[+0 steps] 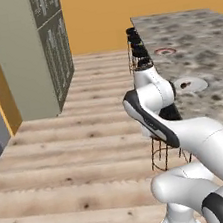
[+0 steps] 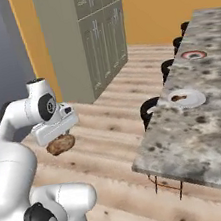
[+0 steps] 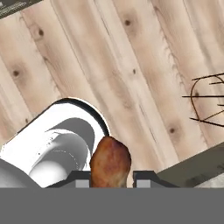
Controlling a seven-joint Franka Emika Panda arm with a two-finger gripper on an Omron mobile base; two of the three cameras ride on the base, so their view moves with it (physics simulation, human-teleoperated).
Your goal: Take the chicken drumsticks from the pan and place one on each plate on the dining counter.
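The floor (image 1: 79,153) is pale wooden planking with dark knots, running under an orange wall (image 2: 156,4) and past a tall grey-green cabinet (image 2: 88,35) with panelled doors. The dining counter (image 2: 207,132) is a long speckled granite slab with dark wire-legged stools (image 2: 150,110) tucked along its near edge.

The gripper (image 2: 60,140) hangs over open floor, well short of the counter, its jaws closed narrowly on a chicken drumstick (image 3: 110,162). In the hand view the drumstick lies between the two fingertips (image 3: 81,180) with its long axis level, crosswise to the way the gripper points. In the right base view it hangs just beneath the hand as a lumpy brown piece, lying roughly level.

Ahead of the gripper and off to its side, on the counter, sits a pale plate (image 2: 187,98) holding the other drumstick (image 2: 179,97), its length lying across the plate. Farther along the slab, well beyond that, rests the red-rimmed plate (image 2: 194,54).
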